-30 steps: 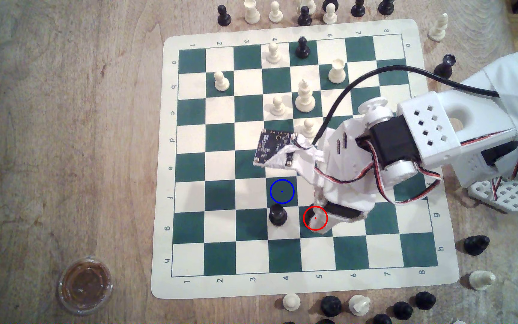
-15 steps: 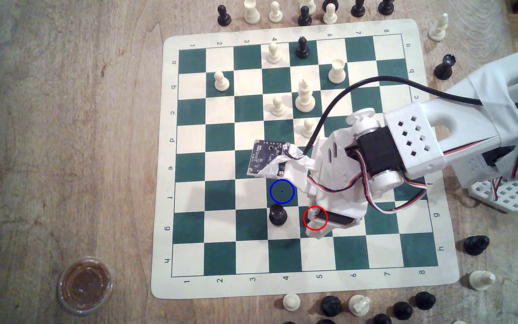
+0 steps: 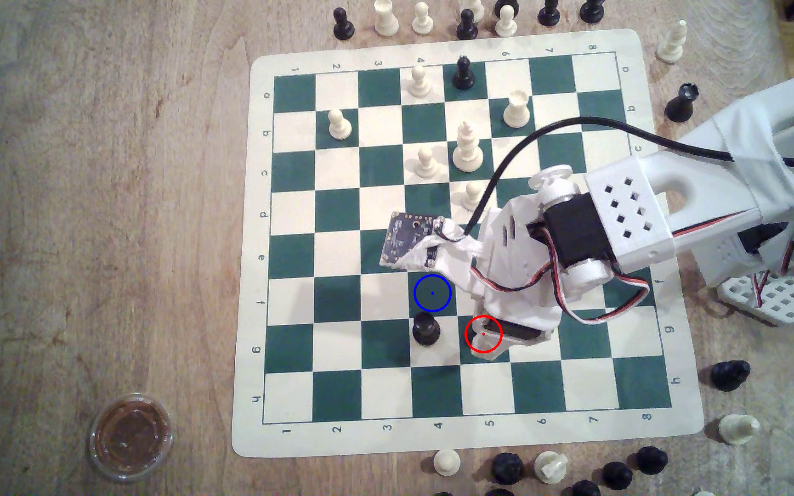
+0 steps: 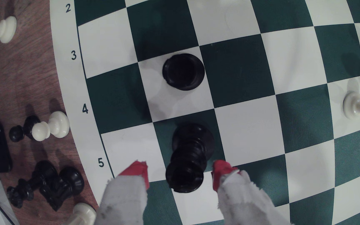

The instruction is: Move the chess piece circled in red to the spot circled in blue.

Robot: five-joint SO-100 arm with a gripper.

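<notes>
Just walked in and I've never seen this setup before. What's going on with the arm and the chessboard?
A small white robot arm is reaching over a green and white chessboard to pick up a black chess piece. Its hand is open, one red-tipped finger on each side of the piece, with a gap on both sides. The piece stands on the green square ringed in red. The blue-ringed square, where it should go, has nothing on it. Another black piece stands next to that square.

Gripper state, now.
Gripper: open, red-tipped fingers on either side of the black chess piece on its red-ringed square, gaps visible on both sides, nothing held yet.
</notes>
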